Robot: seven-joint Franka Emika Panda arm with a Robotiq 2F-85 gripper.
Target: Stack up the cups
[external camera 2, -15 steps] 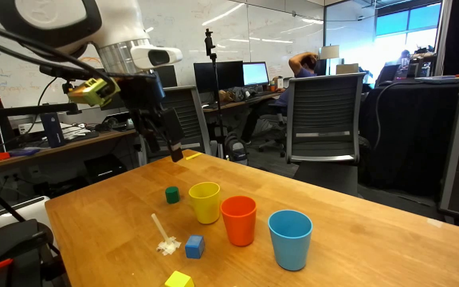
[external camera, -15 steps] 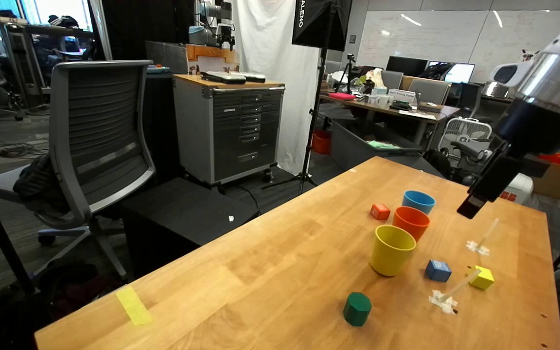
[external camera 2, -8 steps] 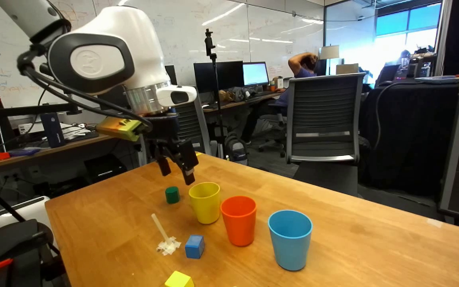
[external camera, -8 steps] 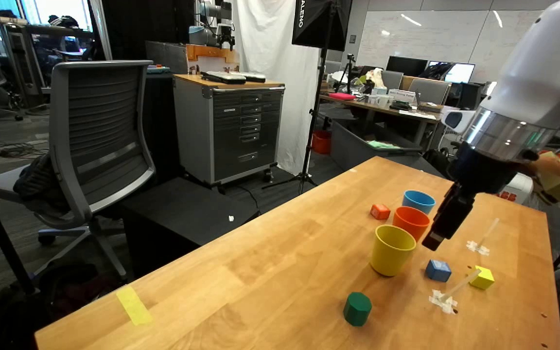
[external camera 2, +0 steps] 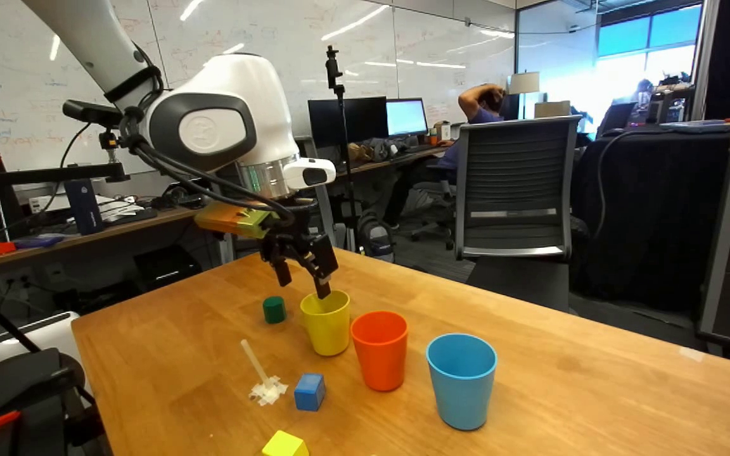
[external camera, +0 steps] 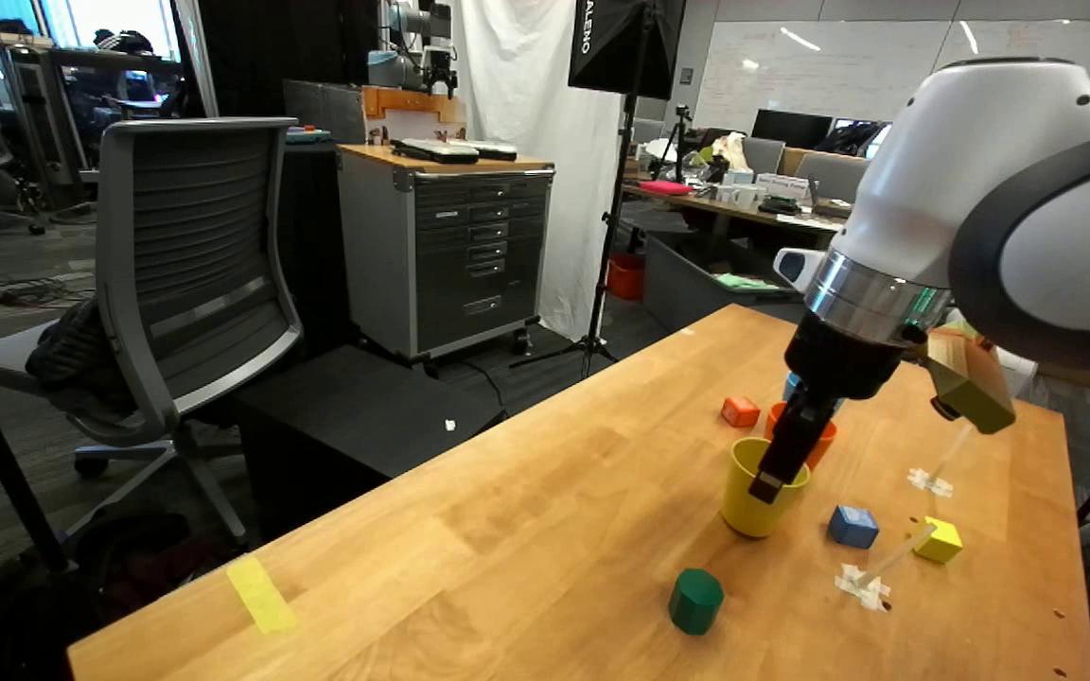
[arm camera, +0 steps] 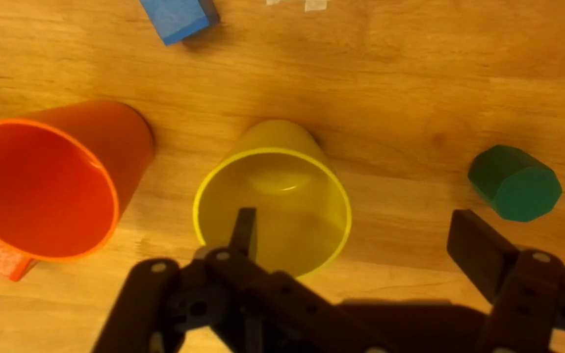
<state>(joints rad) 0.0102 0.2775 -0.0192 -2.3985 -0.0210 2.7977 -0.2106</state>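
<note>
Gripper (external camera 2: 303, 288) shifted down toward yellow cup (external camera 2: 328, 332), jaws wide. Probably light, slightly springy: pinch rim gently, right side in wrist view.

Both exterior views overlook the table (external camera: 488, 530) from roughly opposite ends. The wrist view faces down, near the yellow cup (arm camera: 282, 206).

In an exterior view, shows plain yellow on the far left cup (external camera 2: 327, 329), plain red-orange on the middle cup (external camera 2: 381, 360), plain sky blue on the near right cup (external camera 2: 463, 400). Reads dark green on the far block (external camera 2: 274, 310), blue on the middle block (external camera 2: 310, 392), bright yellow on the near block (external camera 2: 285, 445). Goes black on the gripper (external camera 2: 303, 287), white with dark grey trim on the arm (external camera 2: 275, 114). Has streaky honey-brown grain across the table (external camera 2: 593, 396).
</note>
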